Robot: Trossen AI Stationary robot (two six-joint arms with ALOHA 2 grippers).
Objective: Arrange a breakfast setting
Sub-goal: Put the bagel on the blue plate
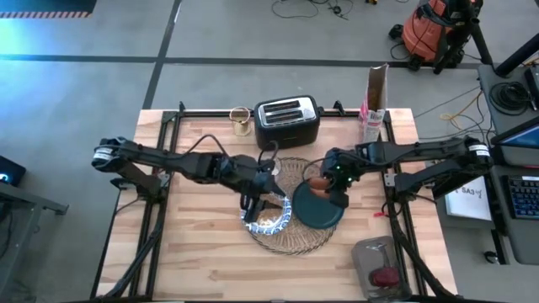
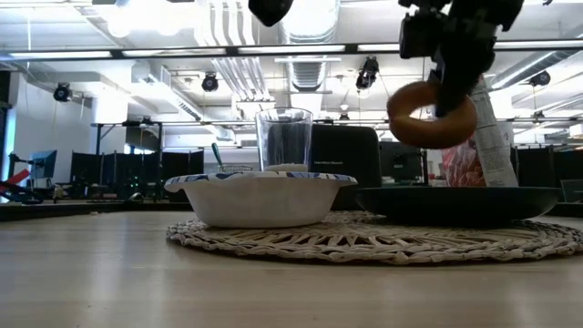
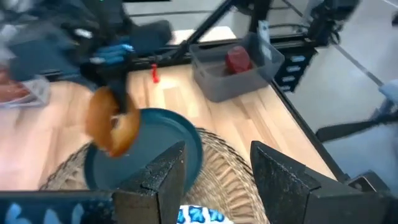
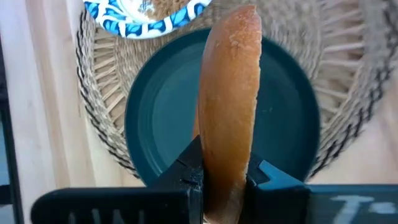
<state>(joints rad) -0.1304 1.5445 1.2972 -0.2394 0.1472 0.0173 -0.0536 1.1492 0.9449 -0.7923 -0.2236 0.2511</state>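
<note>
The bowl sits nearest on the mat, the plate beside it, a glass behind. The right gripper, clamped on the pastry, holds it above the plate. The left gripper, fingers apart, is apparently over the bowl.

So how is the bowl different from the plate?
The blue-and-white patterned bowl has tall white sides and a patterned rim; the dark teal plate is flat, low and plain. The bowl sits under the open left gripper; the plate lies below the ring-shaped pastry held by the right gripper. Both are round and rest on the woven placemat.
</note>
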